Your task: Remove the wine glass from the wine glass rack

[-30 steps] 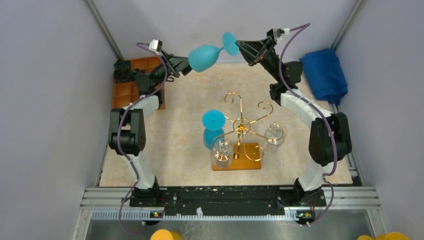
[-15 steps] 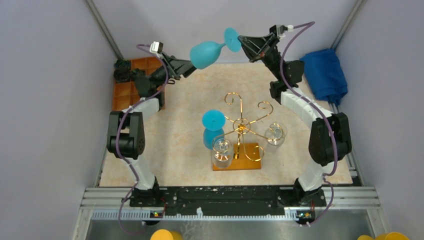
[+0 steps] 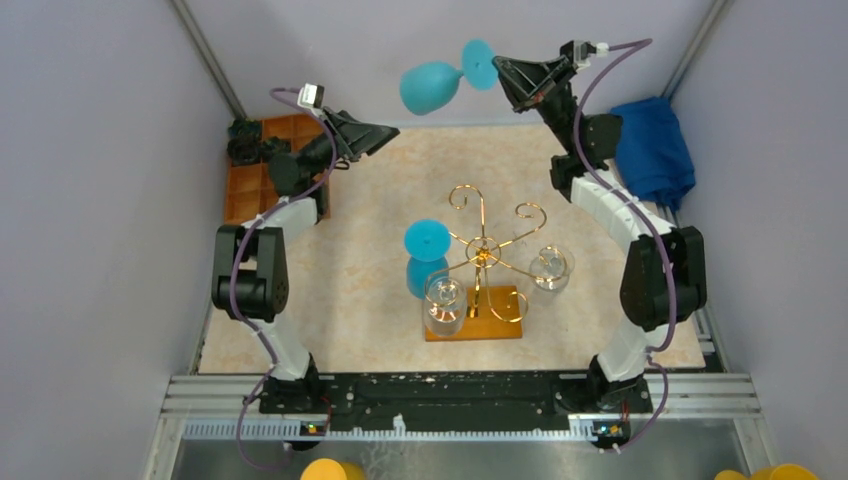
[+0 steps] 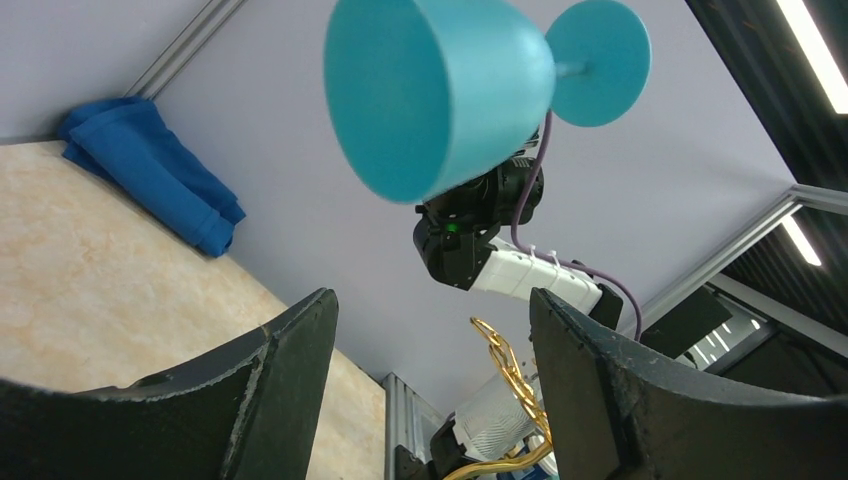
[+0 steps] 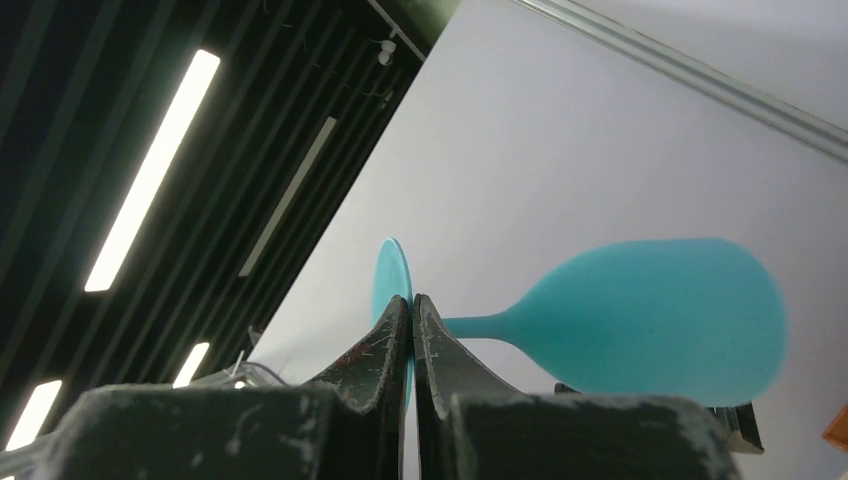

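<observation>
My right gripper [image 3: 503, 80] is shut on the round foot of a teal wine glass [image 3: 430, 87], holding it high in the air with its bowl pointing left. The glass also shows in the right wrist view [image 5: 660, 320] and in the left wrist view [image 4: 440, 95]. My left gripper [image 3: 385, 135] is open and empty, below and left of the glass bowl, apart from it. The gold wire wine glass rack [image 3: 483, 250] stands on its orange-brown base [image 3: 505, 322]. A second teal glass [image 3: 427, 255] and two clear glasses [image 3: 444, 303] hang on it.
A blue cloth [image 3: 650, 145] lies at the back right. An orange-brown gridded tray [image 3: 262, 175] with dark objects sits at the back left. Grey walls close in the cell on three sides.
My left gripper has stayed open, not holding the teal glass bowl. My right gripper has carried the glass by its foot up and to the right, away from the left gripper.
</observation>
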Controlling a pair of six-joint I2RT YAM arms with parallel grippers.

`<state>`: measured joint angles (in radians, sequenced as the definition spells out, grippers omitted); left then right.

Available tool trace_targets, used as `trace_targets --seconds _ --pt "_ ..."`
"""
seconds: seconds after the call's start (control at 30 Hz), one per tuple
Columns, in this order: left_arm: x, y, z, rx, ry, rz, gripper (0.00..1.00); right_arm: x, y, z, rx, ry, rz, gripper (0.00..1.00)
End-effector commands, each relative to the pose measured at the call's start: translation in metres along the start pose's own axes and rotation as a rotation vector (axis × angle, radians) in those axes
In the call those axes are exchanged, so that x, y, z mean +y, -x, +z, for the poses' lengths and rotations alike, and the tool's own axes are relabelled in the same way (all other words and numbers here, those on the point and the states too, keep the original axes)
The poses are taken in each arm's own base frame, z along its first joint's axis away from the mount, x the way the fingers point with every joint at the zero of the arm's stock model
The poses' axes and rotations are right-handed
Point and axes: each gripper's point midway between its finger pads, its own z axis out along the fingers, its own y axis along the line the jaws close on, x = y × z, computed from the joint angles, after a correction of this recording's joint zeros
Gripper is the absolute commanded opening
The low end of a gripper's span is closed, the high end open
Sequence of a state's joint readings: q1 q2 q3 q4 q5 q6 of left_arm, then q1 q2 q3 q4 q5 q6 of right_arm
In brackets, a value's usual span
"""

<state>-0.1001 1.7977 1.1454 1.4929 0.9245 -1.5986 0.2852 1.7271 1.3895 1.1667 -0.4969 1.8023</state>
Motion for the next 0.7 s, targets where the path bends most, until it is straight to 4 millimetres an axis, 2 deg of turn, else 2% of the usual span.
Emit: trace_targets --seconds 0.0,0.13,0.4,0.57,0.67 --pt "-0.031 -0.007 -0.002 0.017 -0.113 0.142 0.77 0.042 -0.006 0.003 0.010 0.093 -0.073 0.00" --pt "-0.032 -0.004 0.000 0.012 -0.110 0.147 0.77 0.034 -0.014 0.006 0.037 0.095 -0.022 0.00" --pt "-0.038 -0.002 0.002 0.009 -0.120 0.158 0.77 0.015 -0.054 0.019 0.123 0.046 0.016 0.00" --pt "-0.051 0.000 0.003 0.014 -0.139 0.176 0.77 -0.003 -0.065 0.013 0.131 0.021 0.058 0.00" --pt "-0.064 0.000 0.004 0.010 -0.160 0.188 0.73 -0.009 -0.067 0.008 0.128 0.024 0.077 0.00"
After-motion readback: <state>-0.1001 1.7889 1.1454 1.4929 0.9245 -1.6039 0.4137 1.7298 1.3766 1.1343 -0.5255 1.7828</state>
